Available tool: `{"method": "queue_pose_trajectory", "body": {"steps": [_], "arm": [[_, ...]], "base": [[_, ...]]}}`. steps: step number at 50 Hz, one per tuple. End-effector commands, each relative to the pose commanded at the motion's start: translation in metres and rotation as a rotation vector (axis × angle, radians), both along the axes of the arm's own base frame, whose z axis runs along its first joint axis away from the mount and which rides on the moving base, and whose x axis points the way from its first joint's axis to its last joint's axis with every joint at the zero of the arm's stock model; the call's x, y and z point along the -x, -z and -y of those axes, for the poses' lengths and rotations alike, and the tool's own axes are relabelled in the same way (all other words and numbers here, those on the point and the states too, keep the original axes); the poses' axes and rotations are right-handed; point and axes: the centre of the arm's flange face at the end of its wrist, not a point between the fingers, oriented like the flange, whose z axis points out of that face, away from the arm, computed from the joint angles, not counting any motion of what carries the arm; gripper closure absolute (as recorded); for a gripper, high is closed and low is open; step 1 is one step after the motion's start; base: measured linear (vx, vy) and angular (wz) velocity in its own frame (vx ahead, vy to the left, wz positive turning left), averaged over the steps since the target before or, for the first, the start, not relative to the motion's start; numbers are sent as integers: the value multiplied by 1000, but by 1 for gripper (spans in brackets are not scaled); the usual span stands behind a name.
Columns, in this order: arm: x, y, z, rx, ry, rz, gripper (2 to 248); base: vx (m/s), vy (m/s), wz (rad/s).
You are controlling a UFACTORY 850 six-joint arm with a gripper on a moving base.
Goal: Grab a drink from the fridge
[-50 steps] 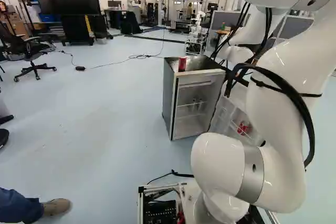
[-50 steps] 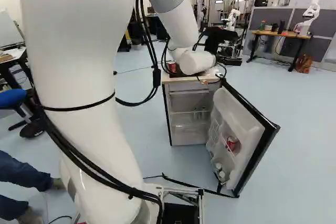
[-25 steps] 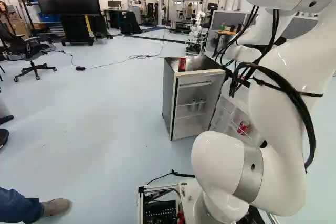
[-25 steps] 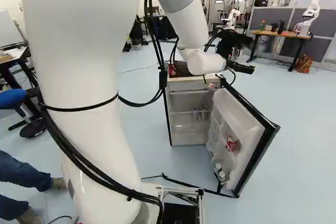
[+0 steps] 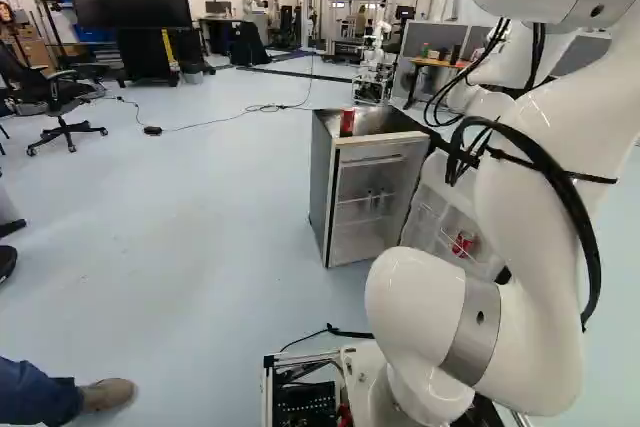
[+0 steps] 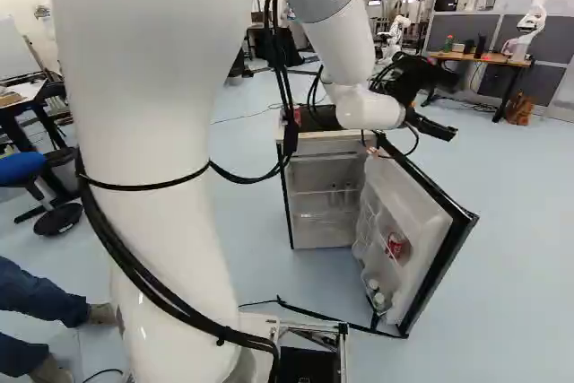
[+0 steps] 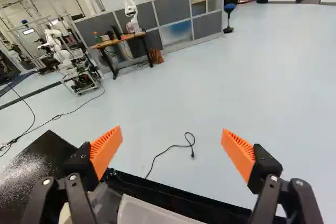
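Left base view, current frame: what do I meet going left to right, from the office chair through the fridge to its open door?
Office chair → black box on the floor → red can on the fridge → small containers inside → red can in the door.

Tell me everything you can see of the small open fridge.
The small fridge stands upright on the pale blue floor, with a grey metallic-looking side and a dark top edged in pale wood-like trim. Its black-edged door, lined in white plastic-looking material, hangs wide open; a red can sits in its rack. Small bottles stand inside. Another red can stands on top.
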Motion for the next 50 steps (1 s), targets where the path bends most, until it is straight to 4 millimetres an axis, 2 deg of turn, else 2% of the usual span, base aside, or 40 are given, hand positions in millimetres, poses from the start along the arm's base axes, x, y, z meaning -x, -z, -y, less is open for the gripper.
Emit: {"method": "queue_pose_trajectory", "body": {"steps": [10,31,50], "arm": [[7,7,16,-43,33,-17,3],[17,39,53,-158,95,-71,3],[15,72,86,-259,131,-112,3]], "base": [[0,0,0],[0,0,0],[0,0,0]]}}
